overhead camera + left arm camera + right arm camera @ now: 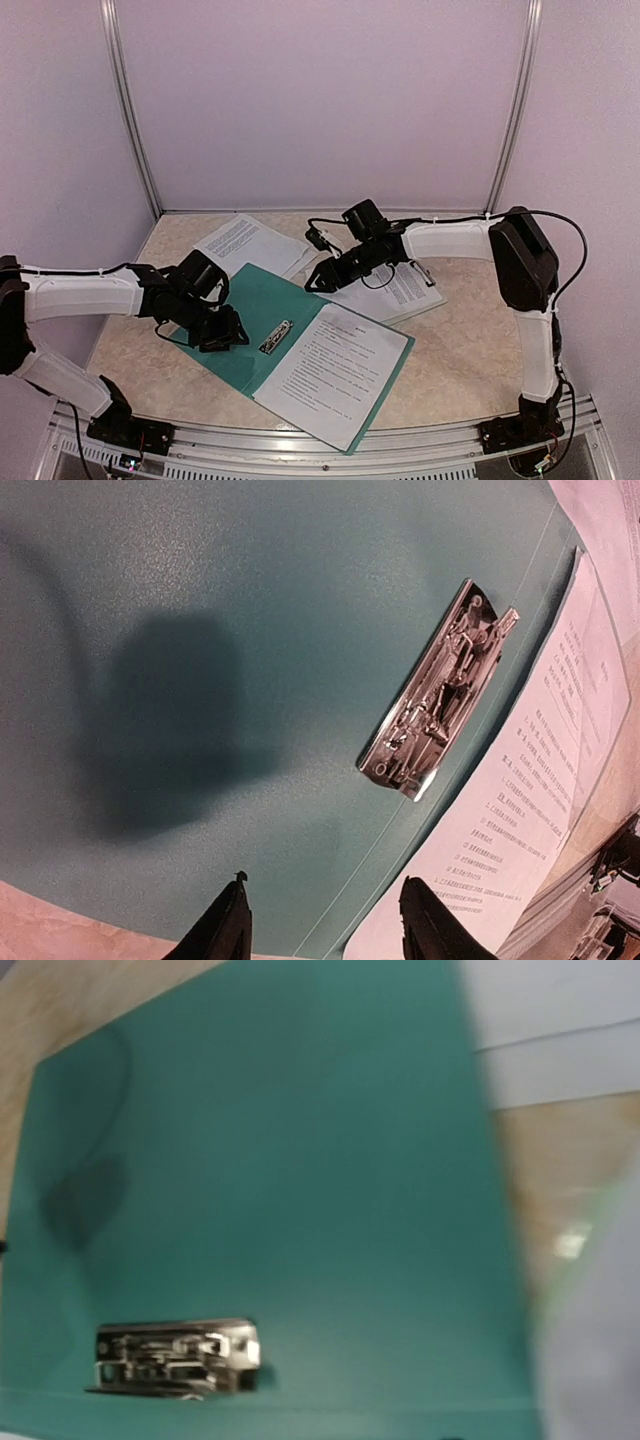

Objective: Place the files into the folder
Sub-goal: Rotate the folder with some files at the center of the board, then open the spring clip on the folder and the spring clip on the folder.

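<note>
The teal folder [250, 305] lies open in the middle of the table, with its silver clip [275, 337] near the spine. One white printed sheet [335, 370] lies on its right leaf. My left gripper [225, 330] hovers over the bare left leaf; in the left wrist view it [325, 920] is open and empty, with the clip [440, 695] and the sheet [540, 810] ahead. My right gripper [322, 280] is above the folder's far edge. The right wrist view is blurred and shows the folder [280, 1160] and clip [175, 1357], but no fingers.
More printed sheets [245, 243] lie at the back left. Another stack [405, 292] lies under the right arm, at the back right. Purple walls with metal posts close in the table at the back and sides.
</note>
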